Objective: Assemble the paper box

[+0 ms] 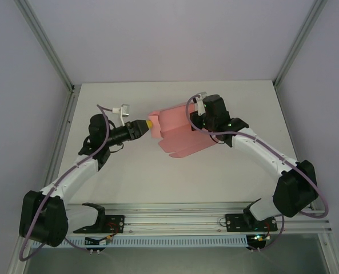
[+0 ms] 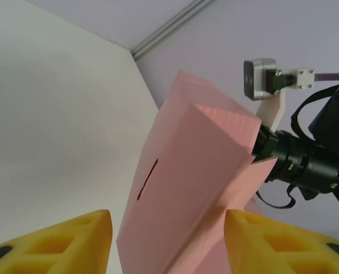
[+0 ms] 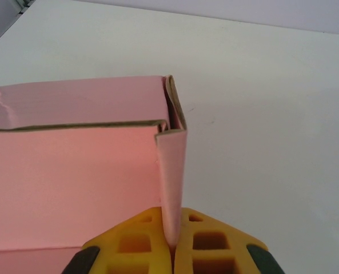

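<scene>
The paper box (image 1: 178, 134), pink card partly folded with loose flaps, is held up over the middle of the table between the two arms. My right gripper (image 3: 172, 242) is shut on a thin folded wall of the box (image 3: 172, 171), pinched between its yellow fingers. My left gripper (image 1: 152, 123) is at the box's left end. In the left wrist view the box (image 2: 186, 171) stands between the yellow fingers (image 2: 72, 240). The left finger is apart from the card, and the right finger is at a flap's edge. A slot is cut in the facing panel.
The white table (image 1: 129, 171) lies under both arms, walled by pale panels with metal posts at the back corners (image 1: 72, 88). The right arm's black wrist (image 2: 312, 160) and its camera bracket (image 2: 260, 79) sit close behind the box.
</scene>
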